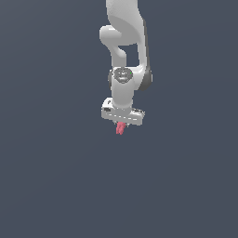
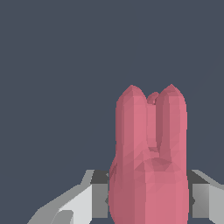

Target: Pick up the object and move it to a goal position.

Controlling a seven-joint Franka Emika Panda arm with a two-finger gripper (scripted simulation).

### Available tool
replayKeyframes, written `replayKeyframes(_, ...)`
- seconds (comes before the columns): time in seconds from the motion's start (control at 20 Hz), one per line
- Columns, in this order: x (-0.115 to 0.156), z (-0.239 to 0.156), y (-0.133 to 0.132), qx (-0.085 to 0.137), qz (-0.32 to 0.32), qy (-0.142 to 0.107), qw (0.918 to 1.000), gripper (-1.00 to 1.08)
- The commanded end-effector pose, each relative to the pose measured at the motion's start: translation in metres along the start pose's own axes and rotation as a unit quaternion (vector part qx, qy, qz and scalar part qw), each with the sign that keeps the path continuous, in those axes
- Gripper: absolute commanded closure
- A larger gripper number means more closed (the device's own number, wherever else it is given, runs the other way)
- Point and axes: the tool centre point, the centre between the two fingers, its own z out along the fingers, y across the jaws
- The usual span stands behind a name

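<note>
Carry step, by the look of it: object (image 1: 121, 128) hangs under the gripper (image 1: 122, 122), clear of any visible surface, so pick-up judged done and transfer to the goal still to come. Jaws closed narrow onto the object, pinching its upper part; pink-red body pokes out below the white hand, slightly to the exterior view's left of the hand's centre. No goal marker visible in either view, so impossible to say how far or which way the move must go. Next move probably calls for a steady translation with grip kept firm, wrist held level so that the slim piece does not swing or slip between the pads.

Exterior view: shows only the lower part of the arm (image 1: 124, 56) reaching down from the top of the frame, wrist vertical, object a tiny stub beneath, plain dark grey all around with no table edge or horizon to judge height by. Fingers themselves too small there to separate from the hand.

Wrist view: fills in the shape. Object (image 2: 149, 162) seen close, two rounded prongs side by side with a smaller nub in the notch between, merging into one thicker body at the held end. Grey finger (image 2: 99, 197) pressed against one flank, matching grey part against the other flank, no gap on either side. Nothing of the arm's posture there.
</note>
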Motion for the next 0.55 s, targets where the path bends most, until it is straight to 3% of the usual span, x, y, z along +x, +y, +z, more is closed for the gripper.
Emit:
replayKeyframes(0.0, -0.007, -0.008, 0.010, 0.000, 0.000, 0.000, 1.0000, 1.08)
replayKeyframes(0.5, -0.017, -0.023, 0.026, 0.000, 0.000, 0.000, 1.0000, 1.08)
